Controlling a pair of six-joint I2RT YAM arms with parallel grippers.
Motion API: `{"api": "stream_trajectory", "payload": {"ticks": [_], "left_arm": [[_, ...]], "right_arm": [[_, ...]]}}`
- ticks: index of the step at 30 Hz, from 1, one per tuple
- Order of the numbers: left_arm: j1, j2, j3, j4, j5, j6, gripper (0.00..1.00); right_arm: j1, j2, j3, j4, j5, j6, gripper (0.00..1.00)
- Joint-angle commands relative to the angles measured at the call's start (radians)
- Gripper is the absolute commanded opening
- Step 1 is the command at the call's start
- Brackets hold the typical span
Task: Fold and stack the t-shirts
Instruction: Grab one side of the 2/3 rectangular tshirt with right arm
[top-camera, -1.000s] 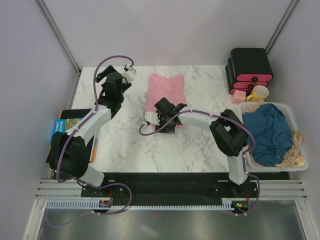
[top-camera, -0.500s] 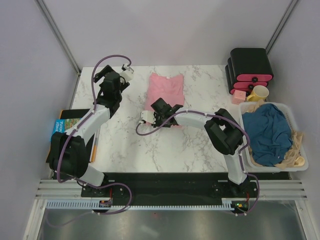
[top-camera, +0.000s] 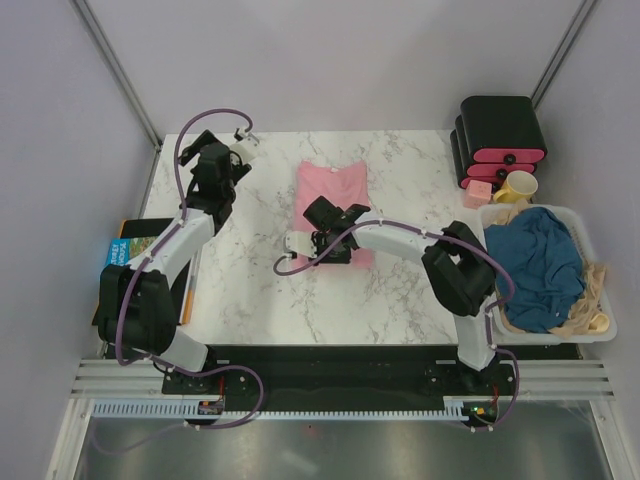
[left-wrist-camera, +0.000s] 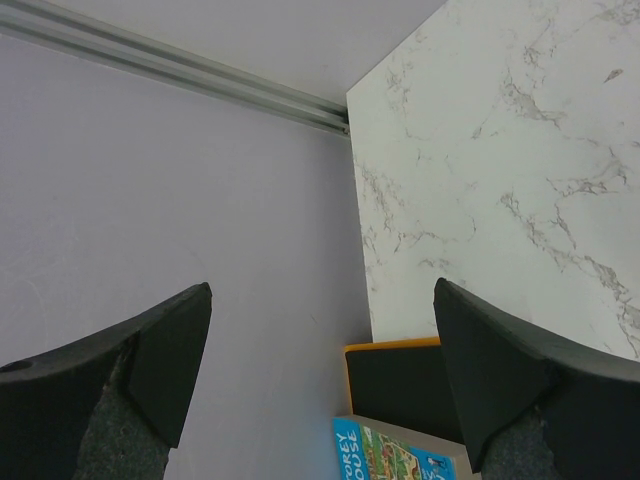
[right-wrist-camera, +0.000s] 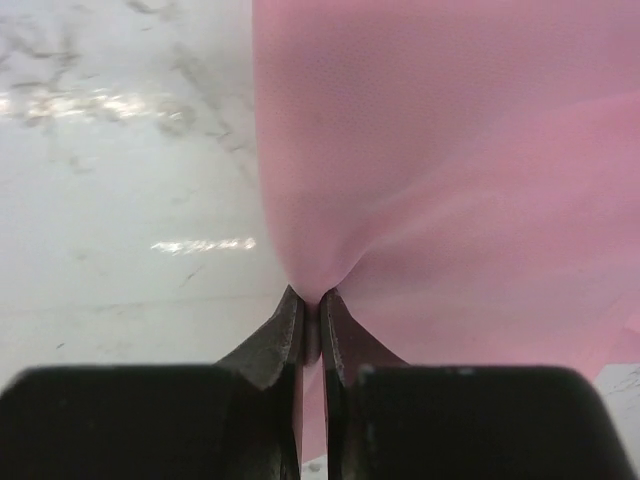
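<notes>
Only the right wrist view shows the right gripper (right-wrist-camera: 311, 300) closed to a sliver, pinching the near edge of the pink t-shirt (right-wrist-camera: 450, 150), which lies mid-desk (top-camera: 250, 285). The left wrist view shows the left gripper (left-wrist-camera: 322, 300) spread wide and empty over the desk's left edge, above a book (left-wrist-camera: 392, 455). There are two shirts. The teal t-shirt (top-camera: 540, 265) is heaped in the white bin (top-camera: 603, 331) on the right.

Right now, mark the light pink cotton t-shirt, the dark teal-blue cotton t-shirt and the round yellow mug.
light pink cotton t-shirt (top-camera: 332, 185), top external view, bare middle
dark teal-blue cotton t-shirt (top-camera: 540, 265), top external view, crumpled middle
round yellow mug (top-camera: 518, 186), top external view, its body
</notes>
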Motion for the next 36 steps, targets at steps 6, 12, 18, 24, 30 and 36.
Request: {"api": "stream_trajectory", "payload": {"ticks": [6,12,18,24,30,36], "left_arm": [[0.007,-0.021,-0.019,0.058,0.009,0.030,1.00],[0.007,-0.036,-0.018,0.050,0.010,0.032,1.00],[0.007,-0.028,-0.001,0.036,0.010,0.014,1.00],[0.007,-0.021,-0.007,0.029,0.014,0.003,1.00],[0.007,-0.011,-0.025,0.026,0.014,-0.019,1.00],[0.009,-0.001,-0.024,0.021,0.014,-0.022,1.00]], "right_arm": [[0.114,-0.232,0.047,-0.306,-0.103,0.020,0.07],[0.172,-0.301,0.104,-0.359,-0.080,0.027,0.07],[0.131,-0.252,0.110,-0.267,0.090,-0.082,0.05],[0.054,-0.163,0.216,-0.222,0.153,-0.142,0.03],[0.005,-0.099,0.317,-0.204,0.185,-0.179,0.03],[-0.010,-0.077,0.365,-0.199,0.189,-0.187,0.03]]}}
